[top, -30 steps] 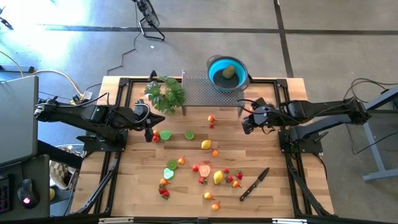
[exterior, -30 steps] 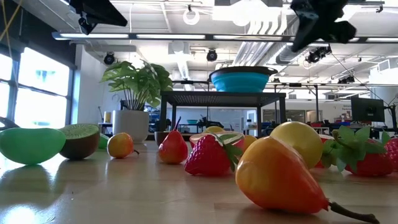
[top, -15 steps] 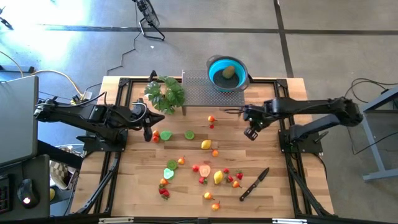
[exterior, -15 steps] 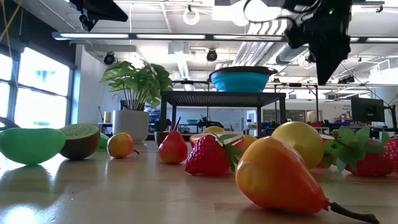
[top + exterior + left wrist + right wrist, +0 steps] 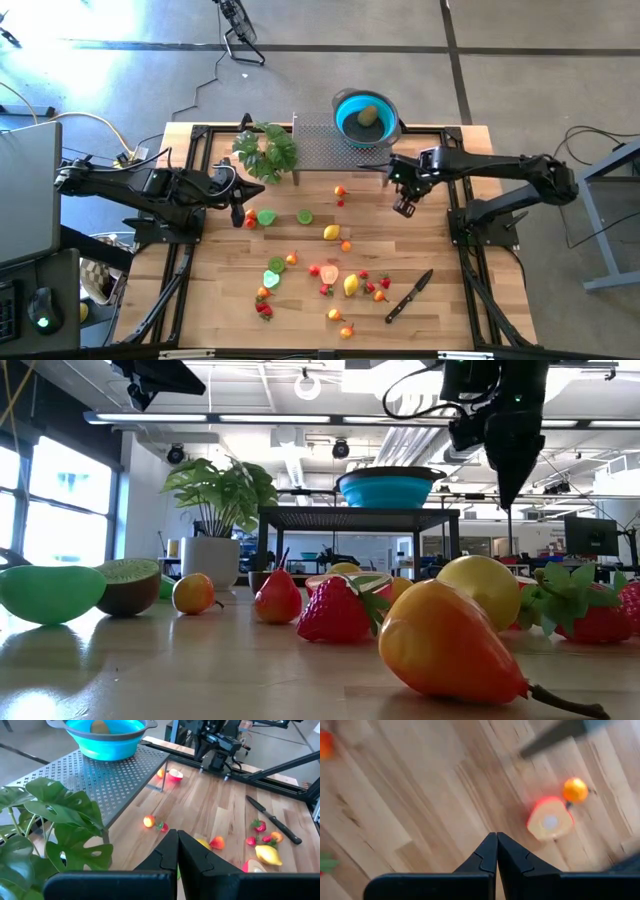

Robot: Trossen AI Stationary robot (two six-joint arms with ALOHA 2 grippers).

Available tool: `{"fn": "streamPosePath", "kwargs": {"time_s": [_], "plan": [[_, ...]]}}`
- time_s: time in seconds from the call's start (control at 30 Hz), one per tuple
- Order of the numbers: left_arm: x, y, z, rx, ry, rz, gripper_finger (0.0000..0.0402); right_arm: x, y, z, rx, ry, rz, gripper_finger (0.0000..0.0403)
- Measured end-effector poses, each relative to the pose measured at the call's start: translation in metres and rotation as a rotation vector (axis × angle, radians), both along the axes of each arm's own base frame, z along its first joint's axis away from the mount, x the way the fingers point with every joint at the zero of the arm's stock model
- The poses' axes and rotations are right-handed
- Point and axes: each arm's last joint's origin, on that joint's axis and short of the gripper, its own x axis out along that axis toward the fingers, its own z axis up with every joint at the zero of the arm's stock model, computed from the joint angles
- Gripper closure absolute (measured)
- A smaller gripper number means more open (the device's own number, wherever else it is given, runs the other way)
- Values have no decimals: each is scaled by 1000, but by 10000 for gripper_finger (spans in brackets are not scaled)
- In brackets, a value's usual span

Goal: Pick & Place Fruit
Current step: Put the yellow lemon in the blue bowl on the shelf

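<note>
Two hands: both were shut with fingers pressed together, and neither held anything.
Right hand (image 5: 404, 207): hung pointing down over bare wood, in front of the metal rack (image 5: 335, 152) and well above the bench (image 5: 440, 320).
Nearest fruit: a halved red-and-cream piece (image 5: 549, 822) and a small orange ball (image 5: 575, 790) lay just beside each other near the rack's front leg.
Left hand (image 5: 243, 213): waited near the leafy plant (image 5: 265, 150), close to a green lime half (image 5: 266, 216).
Fruit spread: lemons (image 5: 331, 232), strawberries (image 5: 264, 310) and orange pieces were scattered across the middle and front of the bench; one brown fruit already sat in the blue bowl (image 5: 345, 104) on the rack.
Knife (image 5: 408, 296): lay among the front fruit, not to be picked.
Handling, as judged: hollow toy fruit, probably very light, stiff and smooth, so apt to roll or squirt out.
Where to hold: across the widest middle of a round piece; on a half, flat face against one finger.
</note>
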Motion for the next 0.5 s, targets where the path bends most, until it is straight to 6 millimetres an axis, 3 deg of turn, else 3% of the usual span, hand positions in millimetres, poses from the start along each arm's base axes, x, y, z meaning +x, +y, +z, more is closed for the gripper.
{"fn": "streamPosePath", "kwargs": {"time_s": [0.33,0.5], "plan": [[0,0,0,0,4,-1,401,44,36,17,71,-456,152,400],[0,-1,-1,-14,7,-37,401,49,54,21,44,-516,121,400]]}}
